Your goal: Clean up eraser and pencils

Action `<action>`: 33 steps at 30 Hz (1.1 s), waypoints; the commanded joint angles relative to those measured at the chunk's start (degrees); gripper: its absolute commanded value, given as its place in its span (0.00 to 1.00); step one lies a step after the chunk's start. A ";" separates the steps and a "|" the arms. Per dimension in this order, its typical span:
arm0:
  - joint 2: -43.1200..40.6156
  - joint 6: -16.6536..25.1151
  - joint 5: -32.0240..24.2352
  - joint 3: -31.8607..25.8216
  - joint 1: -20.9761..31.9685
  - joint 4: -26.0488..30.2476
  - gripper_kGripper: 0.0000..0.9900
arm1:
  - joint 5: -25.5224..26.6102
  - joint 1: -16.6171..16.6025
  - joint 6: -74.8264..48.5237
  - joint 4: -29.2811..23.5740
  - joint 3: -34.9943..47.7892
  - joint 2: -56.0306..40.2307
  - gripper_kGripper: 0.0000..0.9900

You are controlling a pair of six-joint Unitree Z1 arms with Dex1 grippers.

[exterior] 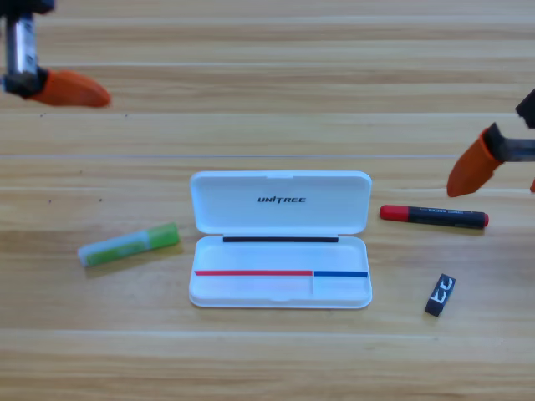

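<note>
Two pincers, one case, three loose bits — that's the whole scene from the high view, which is the only view going.

The white case point(280, 284) sits open in the middle of the surface point(267, 117), lid flipped up on the far side, tray on the near side with nothing in it yet. So none of the tidying is done, by the look of it.

Left of the case lies the green pencil point(129, 245), slightly tilted, well apart from the tray. Right of the lid is the black pencil point(434, 216) with its red cap pointing at the case, lying nearly level. Near side of that, further right of the tray, is the eraser point(440, 295), a small black block with white marks.

Count: two pencils, one eraser, one case.

Handling guess: all three look light and stiff. The pencils are round, so they'll probably roll or spin if nudged off-centre; I'd grab each across the barrel around its middle. The eraser is stubby, likely grippy rubber, easiest taken across its short sides.

The left pincer point(71, 88) waits up in the far left corner, holding nothing; can't tell how its jaws stand. The right pincer point(475, 165) hangs at the right edge, just beyond the black pencil, not touching it, partly cut off, its jaws wide open.
</note>
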 commanded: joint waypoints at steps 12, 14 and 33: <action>13.15 5.04 -12.22 4.10 21.02 2.20 0.96 | -1.83 -2.41 21.25 -0.16 2.77 19.58 0.92; 14.38 6.88 -12.49 3.58 21.11 2.28 0.96 | -1.92 -2.50 21.60 -1.48 3.57 20.63 0.92; 29.15 5.04 -18.29 0.76 21.20 2.90 0.84 | -1.39 -2.06 26.61 -7.11 3.57 25.64 0.84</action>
